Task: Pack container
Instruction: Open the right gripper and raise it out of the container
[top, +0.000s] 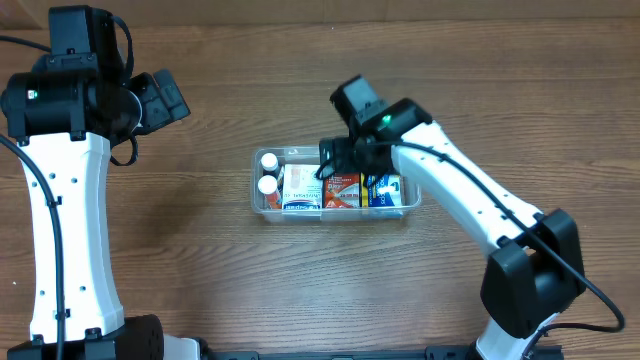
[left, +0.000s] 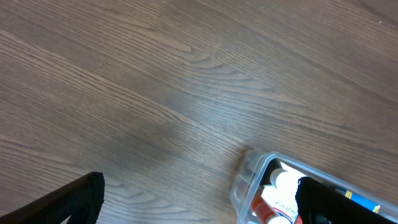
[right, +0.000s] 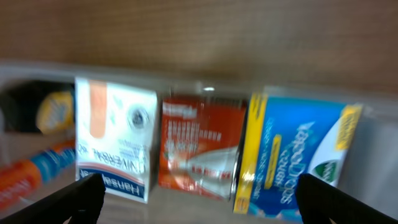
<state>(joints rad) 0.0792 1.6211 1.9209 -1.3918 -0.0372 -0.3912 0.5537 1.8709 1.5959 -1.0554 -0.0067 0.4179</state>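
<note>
The clear plastic container (top: 410, 200) sits mid-table and holds two white-capped bottles (top: 268, 172), a white box (top: 299, 189), an orange box (top: 342, 189) and a blue-yellow box (top: 383, 190). My right gripper (top: 345, 160) hovers at the container's far rim above the orange box, open and empty. In the right wrist view the white box (right: 115, 137), orange box (right: 200, 146) and blue box (right: 292, 155) stand side by side between the spread fingers (right: 199, 199). My left gripper (top: 165, 97) is open and empty at the far left; its view shows the container corner (left: 249, 183).
Bare wooden tabletop (top: 200, 270) surrounds the container. The arm bases stand at the front left (top: 70, 300) and front right (top: 525, 290).
</note>
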